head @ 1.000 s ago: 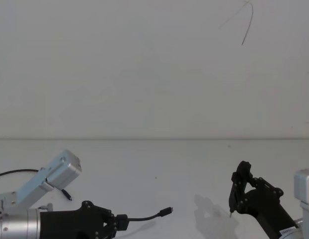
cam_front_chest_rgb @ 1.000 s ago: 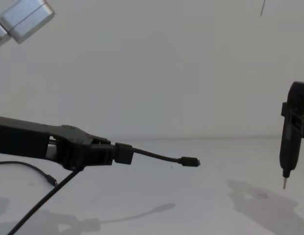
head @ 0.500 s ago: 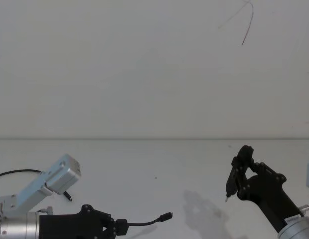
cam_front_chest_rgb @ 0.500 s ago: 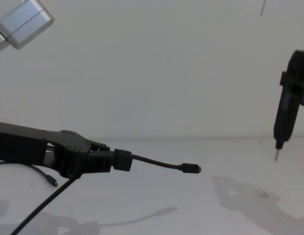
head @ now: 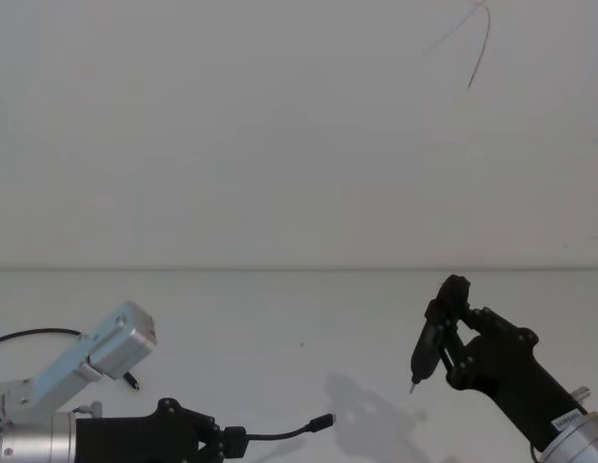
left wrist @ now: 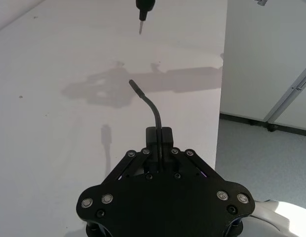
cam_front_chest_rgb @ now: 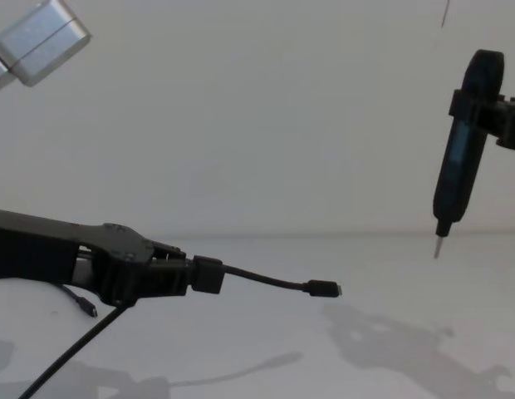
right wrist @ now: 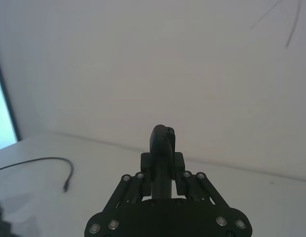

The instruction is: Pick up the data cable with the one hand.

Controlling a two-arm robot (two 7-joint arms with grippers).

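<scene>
My left gripper [head: 225,444] sits low at the front left, shut on the data cable [head: 280,433] just behind one plug. That short black end sticks out to the right, above the table, ending in a small plug [cam_front_chest_rgb: 324,288]. In the left wrist view the cable [left wrist: 154,109] curves away from the gripper [left wrist: 160,157]. The rest of the cord [cam_front_chest_rgb: 71,349] hangs down to the table, and its other plug [head: 131,379] lies at the left. My right gripper [head: 453,355] is raised at the right, shut on a black pen-shaped tool [cam_front_chest_rgb: 457,162] pointing tip down.
A silver block of the left arm [head: 121,333] stands above the far plug. The white table [head: 309,309] meets a plain white wall along its back edge. A thin dark line [head: 478,56] marks the wall at the top right. Slack cord [right wrist: 44,160] lies on the table.
The right gripper has carried the pen-shaped tool up and to the left, toward the middle. The left gripper keeps its hold on the cable and has barely shifted.
</scene>
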